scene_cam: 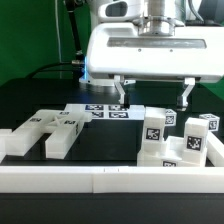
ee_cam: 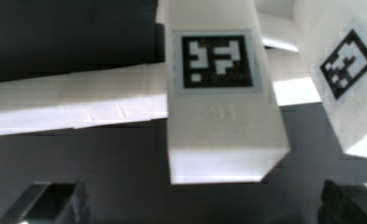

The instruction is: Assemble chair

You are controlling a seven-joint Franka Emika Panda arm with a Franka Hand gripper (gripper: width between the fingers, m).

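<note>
Gripper (scene_cam: 154, 102) wide open, holding nothing, right of centre. White tagged block (scene_cam: 156, 133) just under it. More white pieces (scene_cam: 42, 135) lower left on black worktop (scene_cam: 40, 100).

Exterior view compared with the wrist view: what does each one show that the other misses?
Only the exterior view shows the robot arm, the forked white piece and the marker board. Only the wrist view shows a close look down on one tagged white bar, its pattern large and clear. Both show the tool with its jaws open and holding nothing, tagged white pieces, and the black table.
</note>
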